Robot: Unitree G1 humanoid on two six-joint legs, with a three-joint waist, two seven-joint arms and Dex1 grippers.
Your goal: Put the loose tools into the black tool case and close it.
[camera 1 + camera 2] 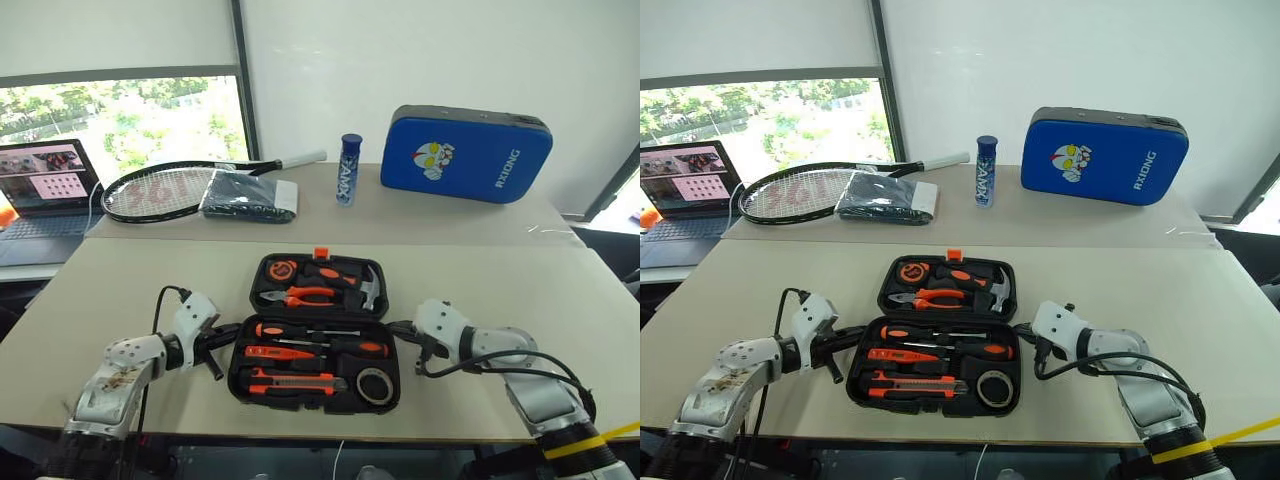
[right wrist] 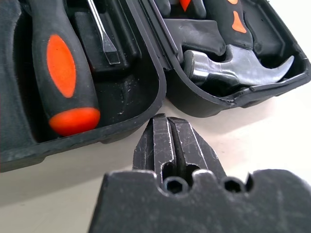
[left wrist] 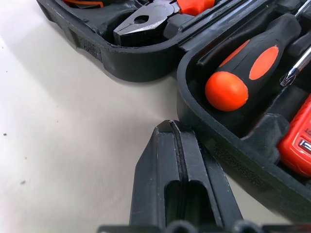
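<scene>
Black plastic, the case lies open flat on the worktop near its front edge, far half holding pliers, tape measure and hammer, near half holding the loose tools. All five look seated in their recesses: two black-and-orange screwdrivers, the slim orange screwdriver, the knife and the tape roll at the near right corner. So the packing seems done, and what is left is to fold one half over the other and snap the orange latch at the far rim.

That would explain the arms. Both reach forward low over the worktop, angled inward and slightly down, flanking the near half. The left end effector has its fingers pressed together, empty, its tip just beside the near half's left wall close to the hinge line. The right end effector is likewise pinched together and empty, tip just off the right wall near where the two halves meet. Whether either tip touches the plastic I cannot tell. Closed tips suit pushing or lifting an edge rather than grasping.
</scene>
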